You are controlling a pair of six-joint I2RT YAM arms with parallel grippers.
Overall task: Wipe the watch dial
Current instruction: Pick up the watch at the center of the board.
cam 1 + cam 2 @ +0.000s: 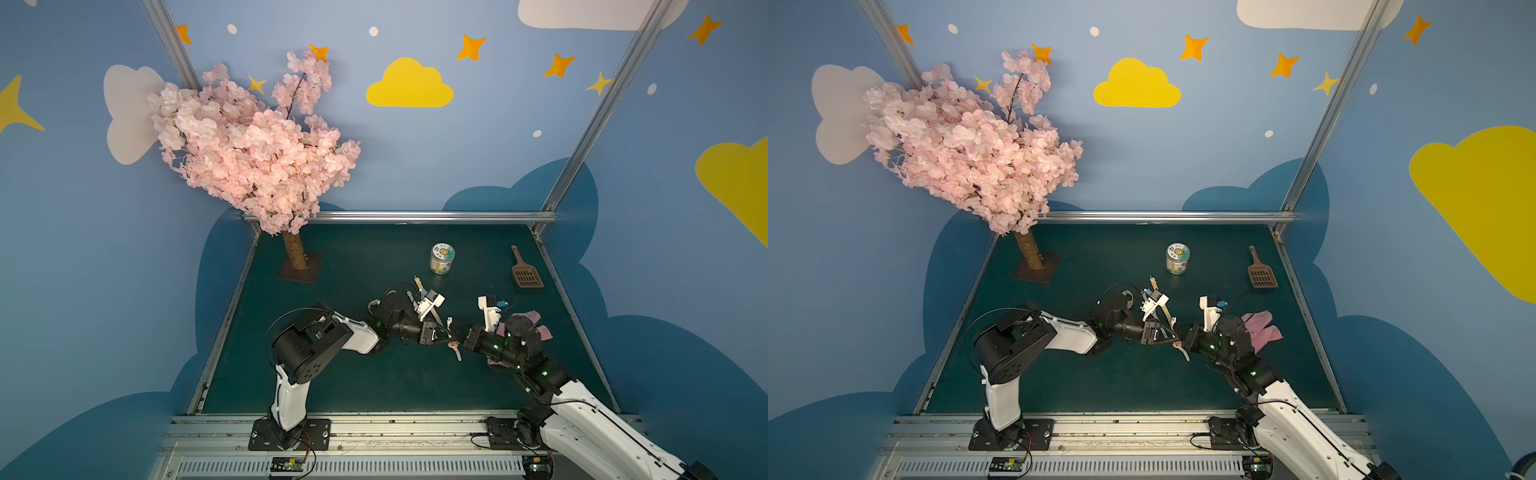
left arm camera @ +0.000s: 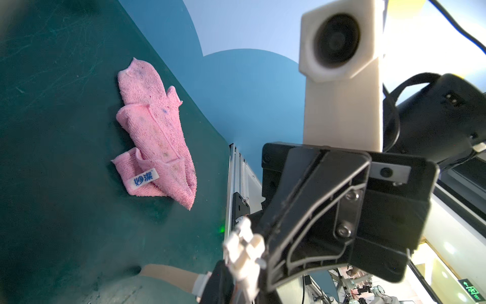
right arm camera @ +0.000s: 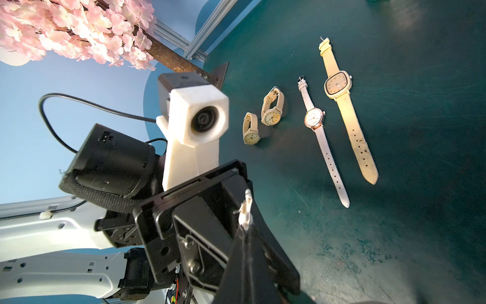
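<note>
One pink blossom tree is standing at the far left corner of the dark green counter. Moving right, four spare watches are lying by the left arm's wrist, seen best from the right wrist camera. They are a small looped watch, a second looped watch, a white-strapped watch and a yellow-strapped watch. The last two are stretching out flat and roughly parallel. Next, near the middle of the counter, the left pincer is reaching rightward and grasping the watch close to its orange-rimmed dial, holding it clear of the surface. In both top views the watch's long axis is running from far to near. Its buckle is pointing toward the back wall and its pale strap tail is trailing toward the front rail, leaning slightly right. Which way the dial face is turning cannot be told. Just right of it, the right pincer is facing the left one with its jaws clenched. Its tips are sitting right at the buckle, though whether they are pinching it cannot be told. Farther back, a lidded jar is standing upright. Beyond the right arm's wrist, a crumpled pink cloth is lying on the counter, partly hidden in the top views. At the far right, a brown slotted scoop is lying flat with its handle pointing toward the back wall.
</note>
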